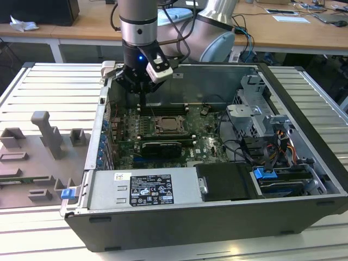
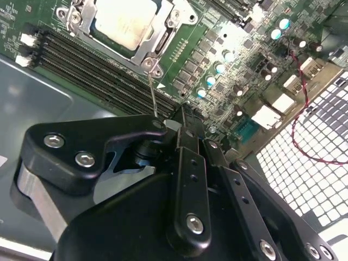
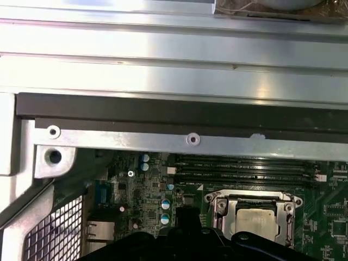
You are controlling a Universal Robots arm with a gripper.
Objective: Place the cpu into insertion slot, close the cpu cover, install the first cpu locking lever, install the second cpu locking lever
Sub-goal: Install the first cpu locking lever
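The cpu [image 2: 122, 19] lies in the insertion slot [image 1: 169, 126] on the green board, its pale metal face up. The silver cpu cover [image 2: 161, 33] lies flat around it, framing it through its window. A thin wire locking lever [image 2: 153, 92] rises from the socket corner to my gripper [image 2: 185, 115]. The black fingers are shut together, and the lever's end meets their side; I cannot tell whether it is pinched. In the exterior view my gripper [image 1: 142, 109] points down over the board just behind the socket. In the first wrist view the cpu [image 3: 255, 220] sits beside my gripper [image 3: 185, 215].
Long black memory slots [image 2: 92, 65] run beside the socket. The case's rear wall [image 3: 163, 114] stands close behind the gripper. A black graphics card [image 1: 159, 148], power supply [image 1: 144, 188], drive cage [image 1: 261, 117] and cables [image 1: 239, 147] fill the case. A grey fixture [image 1: 46, 136] sits outside it.
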